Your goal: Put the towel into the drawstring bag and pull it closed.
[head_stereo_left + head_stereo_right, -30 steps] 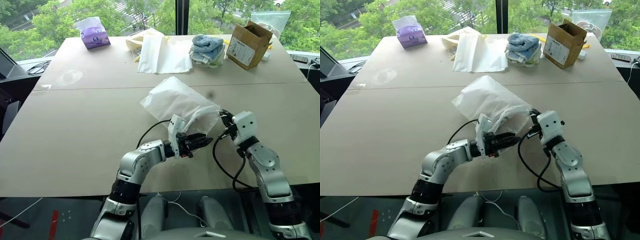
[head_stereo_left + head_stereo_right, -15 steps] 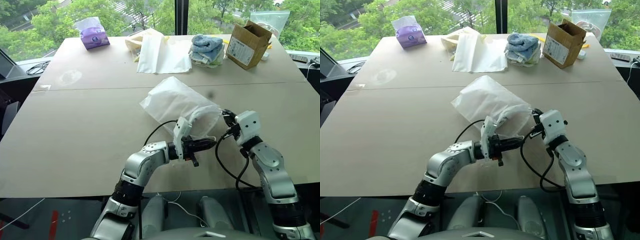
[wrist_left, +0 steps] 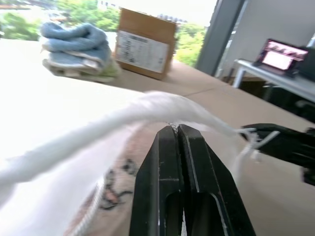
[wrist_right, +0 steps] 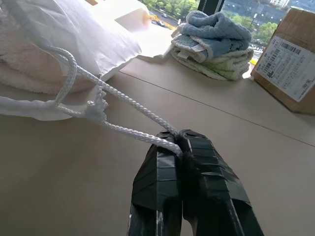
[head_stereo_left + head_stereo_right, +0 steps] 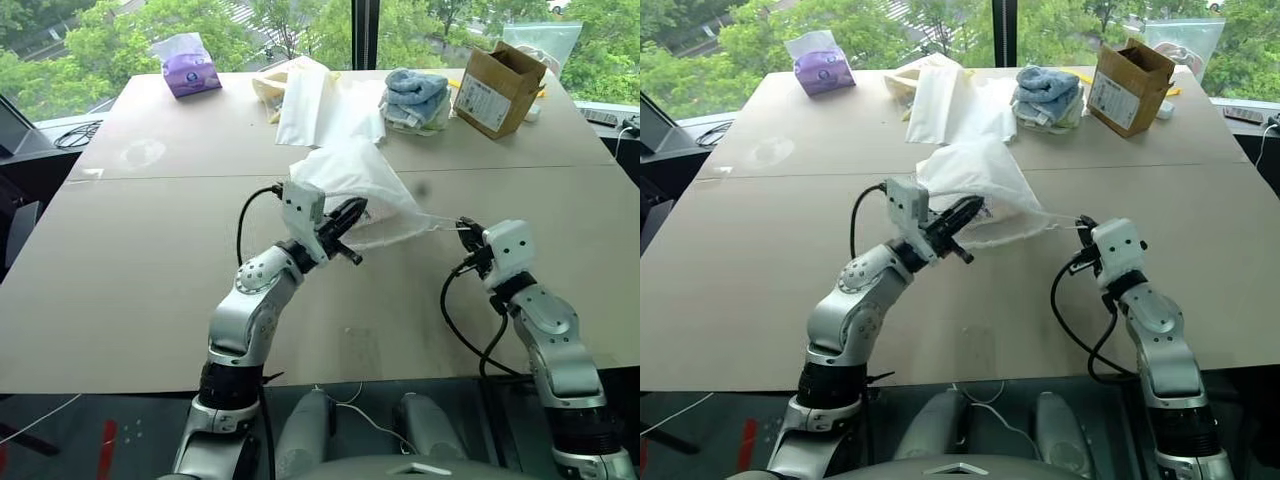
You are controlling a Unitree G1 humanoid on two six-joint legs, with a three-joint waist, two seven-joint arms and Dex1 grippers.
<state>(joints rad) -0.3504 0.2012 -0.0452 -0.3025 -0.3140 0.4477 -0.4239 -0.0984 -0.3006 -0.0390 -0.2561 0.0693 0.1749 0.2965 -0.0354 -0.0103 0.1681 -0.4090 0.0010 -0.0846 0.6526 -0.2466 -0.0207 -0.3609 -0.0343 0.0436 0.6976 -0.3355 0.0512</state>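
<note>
The drawstring bag (image 5: 347, 172), thin and white, rests on the middle of the table, its mouth side lifted. My left gripper (image 5: 352, 212) is shut on the drawstring at the bag's open mouth, and a white strand crosses its closed fingertips (image 3: 173, 132). A white cord (image 5: 438, 221) runs taut from the mouth to my right gripper (image 5: 466, 229), which is shut on it low at the right. In the right wrist view the cord (image 4: 129, 110) has a knot and ends between the closed fingers. The cream towel (image 4: 23, 73) shows inside the bag.
At the far edge of the table (image 5: 150, 260) stand a purple tissue pack (image 5: 186, 68), a flat white sheet-like bag (image 5: 322, 108), folded blue towels (image 5: 413, 97) and a cardboard box (image 5: 497, 88). Black cables (image 5: 75, 134) lie off the table's left edge.
My left gripper shut and swung up and to the left, lifting the bag's mouth off the table. The cord to my right gripper pulled taut. The right gripper shifted slightly right.
</note>
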